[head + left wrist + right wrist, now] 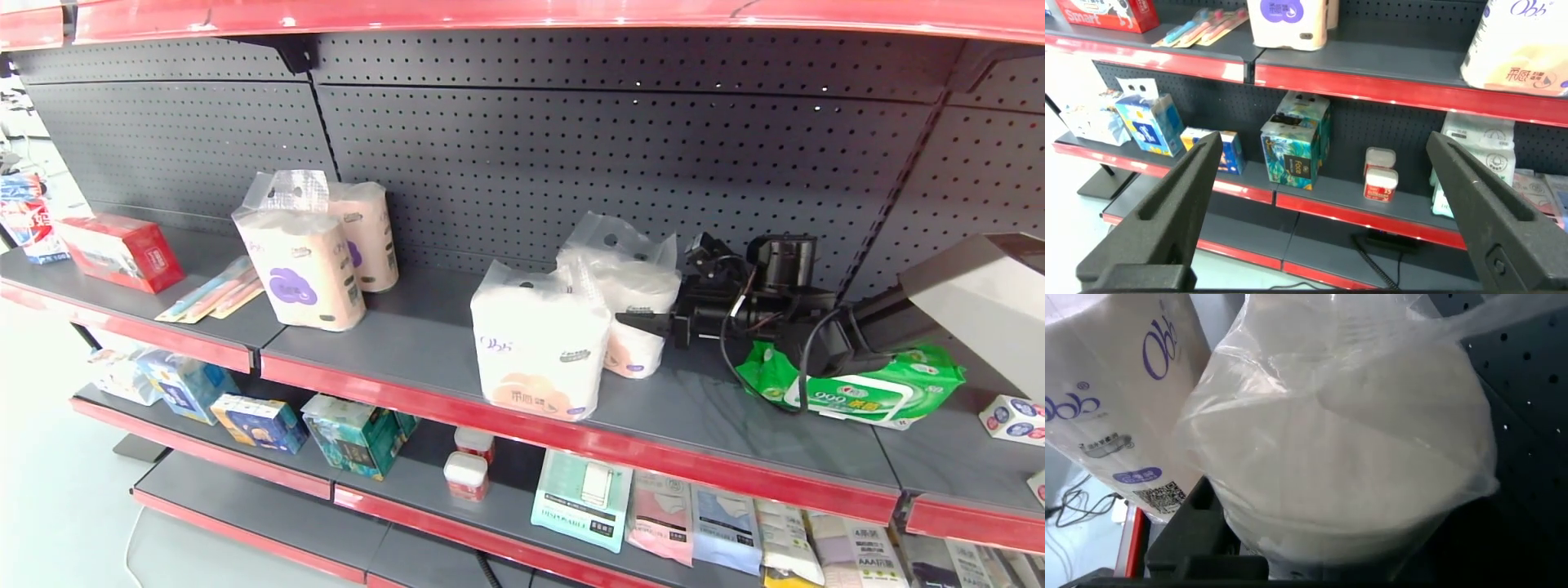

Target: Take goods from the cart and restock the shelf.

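Right gripper (645, 323) jaws pinch bagged roll pack (638, 286) on shelf (424, 336), behind front edge, likely seating it; left gripper (1323, 147) jaws spread, empty.

Upper shelf (424, 335) carried four roll packs: front pink pack (302, 265), rear pink pack (371, 233), front white pack (539, 347), rear white pack (637, 302). One green wipes pack (857, 390). One red box (122, 253). Lower shelf (416, 478) had two red-and-white jars (467, 475), two teal boxes (359, 433), two blue boxes (261, 423).
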